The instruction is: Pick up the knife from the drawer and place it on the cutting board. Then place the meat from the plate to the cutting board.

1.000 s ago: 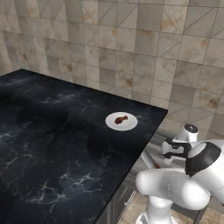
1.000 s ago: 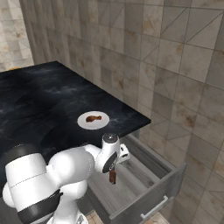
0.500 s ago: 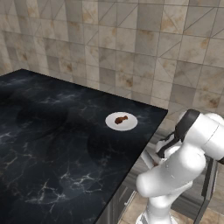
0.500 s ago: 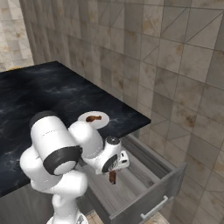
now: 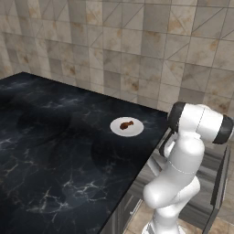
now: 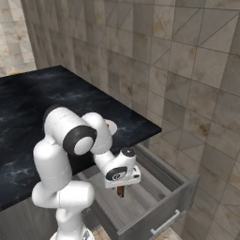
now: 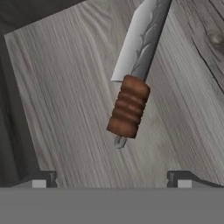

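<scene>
- In the hand view, our pincer stood wide open, with one dark tip at each side and nothing between them.
- The pincer hung over the inside of the open drawer and was not touching the knife.
- The knife lay flat on the grey wood floor of the drawer, a bit ahead of the tips.
- It had a fat brown handle with ridges, and that end pointed back at the pincer.
- Its pale grey blade had dark wavy marks on it and pointed away from the pincer.
- We could read no letters, names or labels on the knife or the drawer.
- From the right base view, the pincer reached down into the pulled-out drawer, which had a thin silver bar handle on its front.
- Up on the black marble counter, the meat sat on the round white plate, near the counter's edge.
- The plate was well apart from the drawer and the knife.
- Tan and grey tiles covered the wall behind the counter.
</scene>
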